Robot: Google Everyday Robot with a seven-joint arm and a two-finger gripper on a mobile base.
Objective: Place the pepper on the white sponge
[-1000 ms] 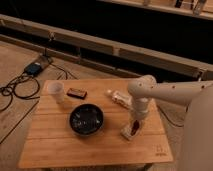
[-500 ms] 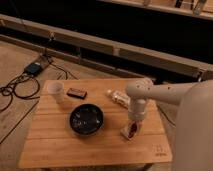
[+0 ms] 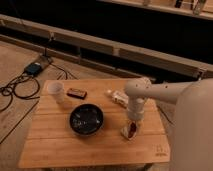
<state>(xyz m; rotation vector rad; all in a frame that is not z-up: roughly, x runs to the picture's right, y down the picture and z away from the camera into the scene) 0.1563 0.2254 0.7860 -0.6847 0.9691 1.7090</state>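
The white sponge (image 3: 128, 132) lies on the wooden table (image 3: 55, 142), right of the black bowl (image 3: 86, 119). The dark red pepper (image 3: 132, 129) rests on top of the sponge. My gripper (image 3: 132, 122) hangs straight down from the white arm (image 3: 150, 93) and sits right over the pepper and sponge.
A white cup (image 3: 55, 90) stands at the back left. A flat dark rectangular block (image 3: 76, 93) lies beside it. A white labelled bottle (image 3: 117, 97) lies on its side behind my arm. The table's right edge is close to the sponge.
The arm has shifted slightly; the gripper stays low over the sponge with the pepper beneath it. Other objects have not moved.
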